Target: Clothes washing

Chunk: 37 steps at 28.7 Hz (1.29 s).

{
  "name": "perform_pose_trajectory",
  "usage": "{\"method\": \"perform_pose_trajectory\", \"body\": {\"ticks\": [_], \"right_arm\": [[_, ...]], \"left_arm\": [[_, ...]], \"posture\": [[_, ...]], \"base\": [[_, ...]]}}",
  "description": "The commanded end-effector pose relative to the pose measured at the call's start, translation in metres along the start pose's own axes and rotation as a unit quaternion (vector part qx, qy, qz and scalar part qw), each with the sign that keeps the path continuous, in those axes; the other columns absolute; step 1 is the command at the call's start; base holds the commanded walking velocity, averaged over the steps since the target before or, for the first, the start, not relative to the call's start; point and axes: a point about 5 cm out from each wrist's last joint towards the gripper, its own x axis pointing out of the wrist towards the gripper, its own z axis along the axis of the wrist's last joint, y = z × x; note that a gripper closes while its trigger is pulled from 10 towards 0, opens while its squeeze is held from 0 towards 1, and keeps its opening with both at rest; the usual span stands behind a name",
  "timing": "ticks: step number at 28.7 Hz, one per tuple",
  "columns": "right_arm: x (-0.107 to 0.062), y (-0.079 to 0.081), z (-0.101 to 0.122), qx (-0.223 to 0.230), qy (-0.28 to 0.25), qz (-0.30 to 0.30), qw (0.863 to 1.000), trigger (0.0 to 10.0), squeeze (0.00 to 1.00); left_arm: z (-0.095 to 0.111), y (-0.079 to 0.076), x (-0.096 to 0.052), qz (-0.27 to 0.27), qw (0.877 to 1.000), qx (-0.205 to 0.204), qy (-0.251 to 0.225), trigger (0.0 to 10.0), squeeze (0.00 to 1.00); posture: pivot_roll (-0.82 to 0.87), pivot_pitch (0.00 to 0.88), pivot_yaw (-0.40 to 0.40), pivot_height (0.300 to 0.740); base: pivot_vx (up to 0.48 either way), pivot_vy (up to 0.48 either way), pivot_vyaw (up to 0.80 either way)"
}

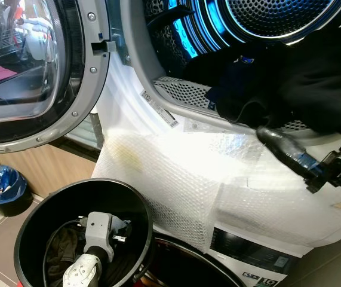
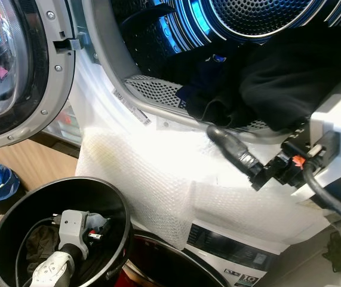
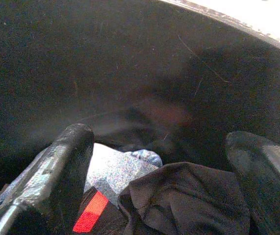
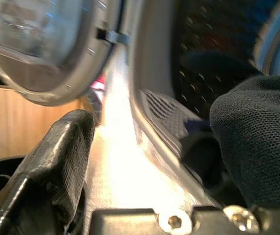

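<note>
Your left gripper [image 3: 159, 161] is down inside the black laundry bin [image 1: 36, 224]. The head views only give you the silver wrist sticking into it. The left wrist view gives you the rest: both fingers [image 3: 56, 171] spread wide apart, nothing between them, hovering over the load. Below them lies a dark brown garment [image 3: 184, 200], with a speckled grey-blue cloth [image 3: 113, 169] beside it and a red tag [image 3: 91, 218] near the left finger.

Your right gripper [image 2: 236, 149] is up at the lip of the washer opening [image 1: 176, 98]. From the head views you see one black finger along the grey rim, tip just at the edge of the black garment [image 1: 313, 84] that hangs out of the drum [image 1: 266, 18]. Whether it touches the cloth, you cannot tell from there. The right wrist view adds the black knit fabric [image 4: 257, 142] right against the camera side, covering where the second finger would be, and the other finger [image 4: 56, 161] standing clear with the rim in the wide gap. So fingers look apart, but whether they grip the cloth cannot be told.

A dark blue item [image 1: 242, 66] lies deeper in the drum. The washer door [image 1: 33, 66] stands swung open on the left. Bubble wrap [image 1: 176, 173] drapes over the machine front below the opening. A small blue-lined waste bin [image 1: 2, 185] sits on the floor, at left.
</note>
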Motion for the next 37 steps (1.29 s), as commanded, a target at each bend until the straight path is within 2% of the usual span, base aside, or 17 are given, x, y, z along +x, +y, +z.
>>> {"method": "perform_pose_trajectory", "body": {"ticks": [1, 5, 8, 9, 10, 11, 13, 14, 16, 18, 19, 23, 28, 31, 32, 33, 37], "right_arm": [[0.005, 0.005, 0.010, -0.020, -0.020, 0.036, 0.999, 10.0, 0.00], [0.031, 0.006, 0.021, -0.051, -0.058, 0.085, 0.993, 10.0, 0.00], [0.059, -0.011, 0.029, -0.093, -0.079, 0.046, 0.991, 10.0, 0.00], [0.070, -0.027, 0.033, -0.113, -0.079, -0.023, 0.990, 10.0, 0.00], [0.087, -0.064, 0.038, -0.158, -0.057, -0.190, 0.967, 10.0, 0.00], [0.089, -0.085, 0.042, -0.212, -0.044, -0.302, 0.928, 10.0, 0.00], [0.083, -0.094, 0.041, -0.180, -0.051, -0.346, 0.919, 10.0, 0.00], [0.079, -0.097, 0.032, -0.143, -0.044, -0.358, 0.922, 10.0, 0.00], [0.078, -0.097, 0.029, -0.139, -0.037, -0.359, 0.922, 10.0, 0.00], [0.082, -0.087, 0.014, -0.145, -0.009, -0.316, 0.938, 10.0, 0.00], [0.087, -0.076, 0.003, -0.153, 0.012, -0.278, 0.948, 10.0, 0.00], [0.094, -0.062, -0.008, -0.156, 0.026, -0.247, 0.956, 10.0, 0.00], [0.101, -0.036, -0.021, -0.160, 0.054, -0.156, 0.973, 10.0, 0.00], [0.101, -0.032, -0.020, -0.162, 0.049, -0.146, 0.975, 10.0, 0.00], [0.099, -0.034, -0.014, -0.147, 0.031, -0.149, 0.977, 10.0, 0.00], [0.093, -0.037, -0.004, -0.124, 0.003, -0.152, 0.981, 10.0, 0.00], [0.076, -0.040, 0.005, -0.105, -0.017, -0.153, 0.983, 10.0, 0.00]], "left_arm": [[-0.005, 0.000, -0.002, 0.001, 1.000, 0.005, 0.012, 10.0, 0.00], [-0.003, -0.002, 0.001, 0.002, 1.000, 0.003, 0.008, 10.0, 0.00], [-0.002, -0.003, 0.002, 0.002, 1.000, 0.002, 0.005, 10.0, 0.00], [-0.002, -0.003, 0.002, 0.002, 1.000, 0.002, 0.005, 10.0, 0.00], [-0.002, -0.003, 0.002, 0.003, 1.000, 0.002, 0.005, 10.0, 0.00], [-0.003, -0.003, 0.001, 0.005, 1.000, 0.001, 0.005, 10.0, 0.00], [-0.003, -0.002, -0.001, 0.008, 1.000, 0.001, 0.005, 10.0, 0.00], [-0.004, -0.002, -0.001, 0.009, 1.000, 0.000, 0.005, 10.0, 0.00], [-0.004, -0.002, -0.002, 0.009, 1.000, 0.000, 0.005, 10.0, 0.00], [-0.005, -0.002, -0.002, 0.009, 1.000, 0.000, 0.006, 10.0, 0.00], [-0.005, -0.003, -0.002, 0.008, 1.000, 0.000, 0.007, 10.0, 0.00], [-0.004, -0.003, -0.001, 0.005, 1.000, 0.001, 0.007, 10.0, 0.00], [-0.003, -0.004, 0.001, 0.003, 1.000, 0.001, 0.007, 10.0, 0.00], [-0.003, -0.004, 0.001, 0.003, 1.000, 0.001, 0.007, 10.0, 0.00], [-0.003, -0.004, 0.001, 0.004, 1.000, 0.001, 0.007, 10.0, 0.00], [-0.003, -0.003, 0.000, 0.004, 1.000, 0.001, 0.006, 10.0, 0.00], [-0.004, -0.002, 0.000, 0.006, 1.000, 0.000, 0.007, 10.0, 0.00]], "posture": [[-0.16, 0.067, -0.036, 0.740], [-0.16, 0.063, -0.038, 0.740], [-0.15, 0.063, -0.036, 0.740], [-0.15, 0.064, -0.036, 0.740], [-0.15, 0.064, -0.036, 0.740], [-0.14, 0.067, -0.041, 0.740], [-0.14, 0.068, -0.042, 0.740], [-0.14, 0.074, -0.042, 0.740], [-0.14, 0.074, -0.042, 0.740], [-0.15, 0.077, -0.040, 0.740], [-0.15, 0.076, -0.038, 0.740], [-0.15, 0.076, -0.036, 0.740], [-0.15, 0.072, -0.035, 0.740], [-0.15, 0.071, -0.036, 0.740], [-0.15, 0.071, -0.037, 0.740], [-0.15, 0.071, -0.039, 0.740], [-0.15, 0.071, -0.039, 0.740]], "base": [[0.000, 0.000, 0.00], [0.000, 0.000, 0.00], [0.000, 0.000, 0.00], [0.000, 0.000, 0.00], [0.000, 0.000, 0.00], [0.000, 0.000, 0.00], [0.000, 0.000, 0.00], [0.000, 0.000, 0.00], [0.000, 0.000, 0.00], [0.000, 0.000, 0.00], [0.000, 0.000, 0.00], [0.000, 0.000, 0.00], [0.000, 0.000, 0.00], [0.000, 0.000, 0.00], [0.000, 0.000, 0.00], [0.000, 0.000, 0.00], [0.000, 0.000, 0.00]]}}
